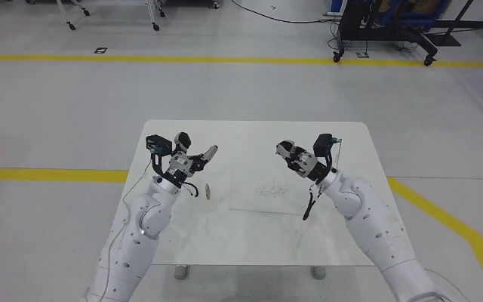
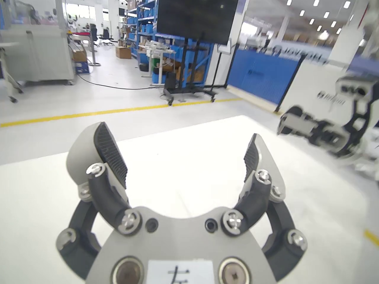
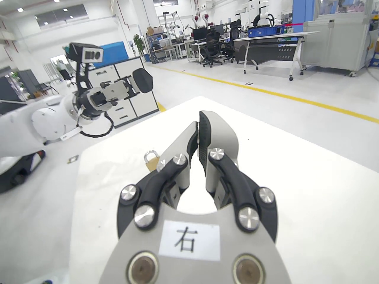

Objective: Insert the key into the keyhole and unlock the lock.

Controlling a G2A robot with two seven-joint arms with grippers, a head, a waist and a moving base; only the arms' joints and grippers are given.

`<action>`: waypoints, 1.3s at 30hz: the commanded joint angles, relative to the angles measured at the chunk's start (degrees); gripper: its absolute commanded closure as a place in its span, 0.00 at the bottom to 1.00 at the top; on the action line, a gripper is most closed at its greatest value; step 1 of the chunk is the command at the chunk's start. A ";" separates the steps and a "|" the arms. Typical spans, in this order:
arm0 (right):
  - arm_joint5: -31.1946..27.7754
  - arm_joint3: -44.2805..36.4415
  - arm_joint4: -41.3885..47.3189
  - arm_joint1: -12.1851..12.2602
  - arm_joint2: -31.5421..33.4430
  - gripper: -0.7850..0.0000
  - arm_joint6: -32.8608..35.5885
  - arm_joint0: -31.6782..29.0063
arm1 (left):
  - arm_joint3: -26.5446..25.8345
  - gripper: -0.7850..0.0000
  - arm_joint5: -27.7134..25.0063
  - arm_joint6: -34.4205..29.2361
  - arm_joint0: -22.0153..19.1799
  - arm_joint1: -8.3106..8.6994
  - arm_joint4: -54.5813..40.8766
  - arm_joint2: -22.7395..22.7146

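Observation:
A small brass padlock [image 1: 207, 191] with a silver shackle lies on the white table [image 1: 256, 234], just in front of my left gripper [image 1: 198, 147]. In the right wrist view the padlock [image 3: 150, 159] is partly hidden behind one of my fingers. My left gripper [image 2: 177, 137] hangs above the table, open and holding nothing. My right gripper [image 3: 197, 132] is shut, pads together, with nothing showing between them; it hovers over the table's right half [image 1: 285, 149]. I cannot make out a key. Some faint small marks [image 1: 272, 189] sit mid-table.
Both grippers face each other across the table's middle; the right gripper [image 2: 296, 124] shows in the left wrist view and the left gripper [image 3: 139, 81] in the right wrist view. Bare tabletop lies between them. Floor with yellow lines surrounds the table.

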 commanded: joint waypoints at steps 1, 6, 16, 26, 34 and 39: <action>-0.07 -0.17 1.34 0.03 0.02 1.00 1.25 0.10 | -0.06 0.00 1.10 0.04 -0.01 0.00 2.52 0.14; -0.07 -0.17 1.34 0.03 0.02 1.00 1.25 0.10 | 0.13 0.00 1.13 -0.21 0.20 -0.03 2.14 0.29; 1.02 1.74 25.68 -1.43 -2.62 1.00 6.00 -1.24 | 5.28 0.00 -6.35 -14.24 -2.73 -1.47 -34.04 2.49; 0.59 4.90 63.50 -3.49 -8.47 1.00 25.54 2.70 | 6.77 0.05 -3.95 -45.33 -4.67 -1.55 -75.43 4.13; 3.37 7.51 73.14 -4.81 -11.90 1.00 35.52 5.15 | 8.09 0.35 -5.81 -48.61 -5.85 -1.77 -71.57 7.09; 3.91 9.45 74.28 -5.37 -12.60 1.00 37.20 5.88 | 8.88 0.53 -8.03 -44.21 -6.23 -1.76 -62.89 7.71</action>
